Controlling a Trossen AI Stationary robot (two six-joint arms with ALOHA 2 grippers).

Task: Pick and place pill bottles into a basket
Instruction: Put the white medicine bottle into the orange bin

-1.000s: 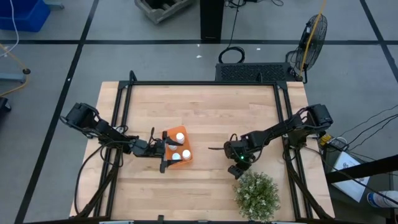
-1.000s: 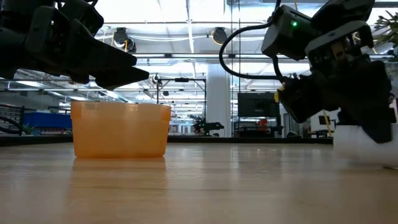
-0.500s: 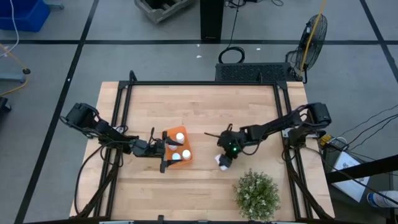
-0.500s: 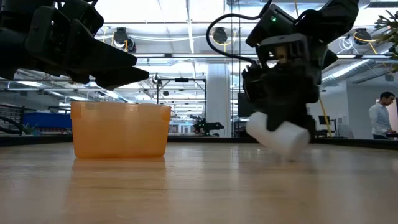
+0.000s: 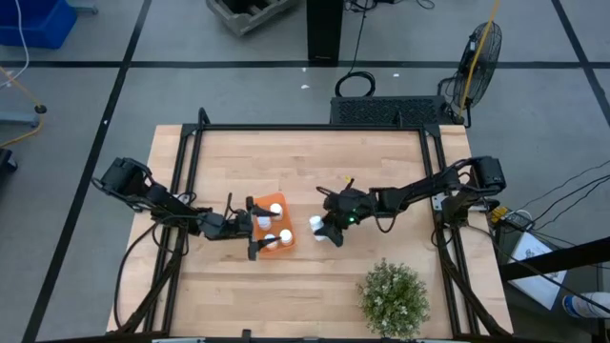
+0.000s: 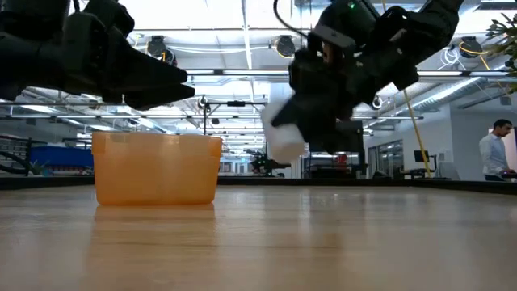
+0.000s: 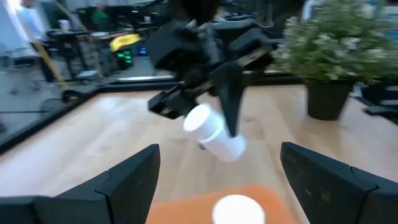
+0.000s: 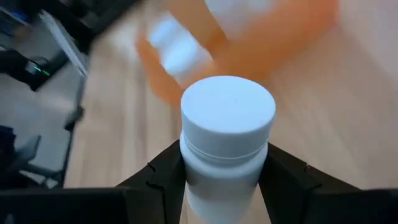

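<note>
**Transfer step under way: bottle held clear of the table, just short of the basket**

The right gripper (image 5: pixel 324 229) has its fingers clenched on a small white cylindrical pill bottle with a white cap (image 5: pixel 316 229). The low view shows the bottle tilted and lifted off the wooden table (image 5: pixel 315 162); the right wrist view confirms both dark fingers pressed against the bottle body below the cap. From above, the bottle sits just beside the small bright orange rectangular plastic basket (image 5: pixel 277 201), on its right-hand side, not yet over the rim.

White caps of bottles already deposited (image 5: pixel 265 222) are visible inside the basket (the exact count is partly masked by the left arm). The left gripper (image 5: pixel 250 227) hangs at the basket with its fingers spread wide and nothing between them.

Assessment: the carry phase is in hand. The next move calls for bringing the bottle over the basket's open interior, clear of the left fingers at the rim, then releasing it. A green bushy potted plant (image 5: pixel 393 298) stands well apart at the table's near edge.
</note>
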